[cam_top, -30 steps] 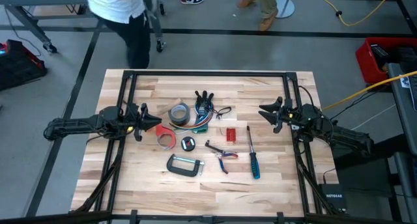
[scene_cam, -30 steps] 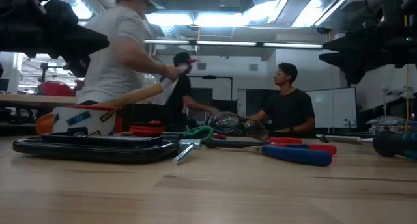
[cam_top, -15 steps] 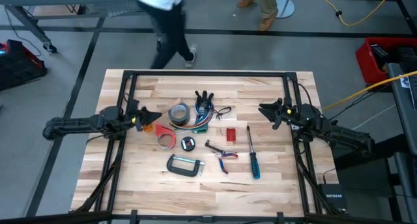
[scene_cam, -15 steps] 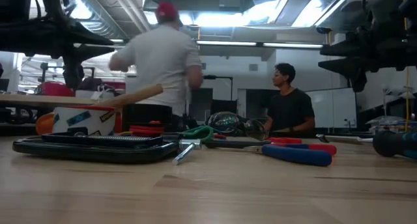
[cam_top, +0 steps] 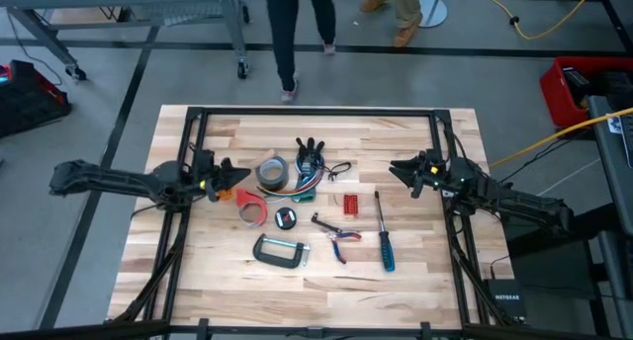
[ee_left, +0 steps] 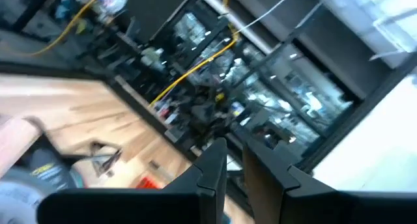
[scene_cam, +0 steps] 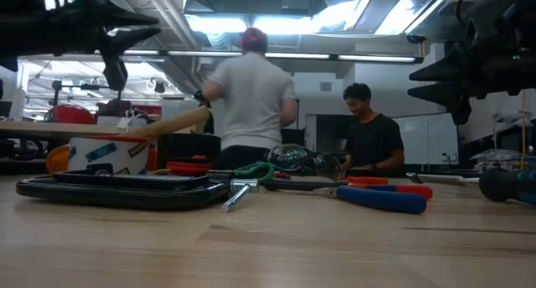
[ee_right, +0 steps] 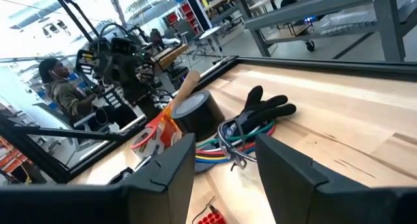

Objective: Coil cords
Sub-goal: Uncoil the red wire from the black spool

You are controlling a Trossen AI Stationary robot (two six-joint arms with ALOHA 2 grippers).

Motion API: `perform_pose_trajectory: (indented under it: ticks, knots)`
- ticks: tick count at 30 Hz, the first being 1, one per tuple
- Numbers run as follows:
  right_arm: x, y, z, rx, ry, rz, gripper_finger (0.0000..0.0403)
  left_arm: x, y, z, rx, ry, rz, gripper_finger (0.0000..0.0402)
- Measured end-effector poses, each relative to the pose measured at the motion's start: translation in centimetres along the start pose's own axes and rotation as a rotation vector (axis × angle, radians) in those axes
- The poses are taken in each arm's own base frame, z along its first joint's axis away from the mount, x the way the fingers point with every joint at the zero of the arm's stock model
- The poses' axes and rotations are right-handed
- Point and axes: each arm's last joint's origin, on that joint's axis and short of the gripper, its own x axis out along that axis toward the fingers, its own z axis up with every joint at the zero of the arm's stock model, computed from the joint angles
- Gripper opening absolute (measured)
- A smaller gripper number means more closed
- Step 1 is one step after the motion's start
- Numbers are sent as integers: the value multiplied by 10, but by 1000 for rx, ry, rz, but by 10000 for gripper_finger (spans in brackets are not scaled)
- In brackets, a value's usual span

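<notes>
From above: cords [cam_top: 313,179] in a coloured bundle at mid-table, just beside the grey tape [cam_top: 271,172] and under a black glove [cam_top: 311,152], untouched. Left pincer [cam_top: 240,172] near the tape, narrowly parted, nothing held; right pincer [cam_top: 398,167] well apart from the bundle, partly open, empty. Best to bring the right pincer in low toward the loose loops on the bundle's near side, take one strand only, and keep clear of glove and tape; left pincer better used to pin the bundle than to pull. Against the earlier frame: left arm raised a little, tip still near the orange roll [cam_top: 252,208]; right arm slid slightly inward; a person behind the table walked from left toward centre. At table level: cords [scene_cam: 256,170] only a green loop behind the clamp [scene_cam: 117,187]; both arms dark shapes overhead, not touching anything; person now standing mid-frame with back turned. Left wrist: fingers [ee_left: 215,165] nearly together with a slim gap, holding nothing; blurred, cords not told apart. Right wrist: fingers [ee_right: 174,160] partly open, empty, framing the cords [ee_right: 221,147] straight ahead, beside tape [ee_right: 194,113] and glove [ee_right: 264,108]; a straight approach looks open.
</notes>
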Motion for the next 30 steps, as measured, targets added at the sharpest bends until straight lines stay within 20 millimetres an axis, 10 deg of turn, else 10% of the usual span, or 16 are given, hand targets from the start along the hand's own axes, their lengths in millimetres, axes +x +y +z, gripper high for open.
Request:
perform_pose_trajectory:
  ticks: [20,30]
  knots:
    - [0,0,0,0,-4,3,166,81,-16,-14,349,240,142,47]
    - [0,0,1,0,-5,4,166,104,-17,-18,410,263,197,150]
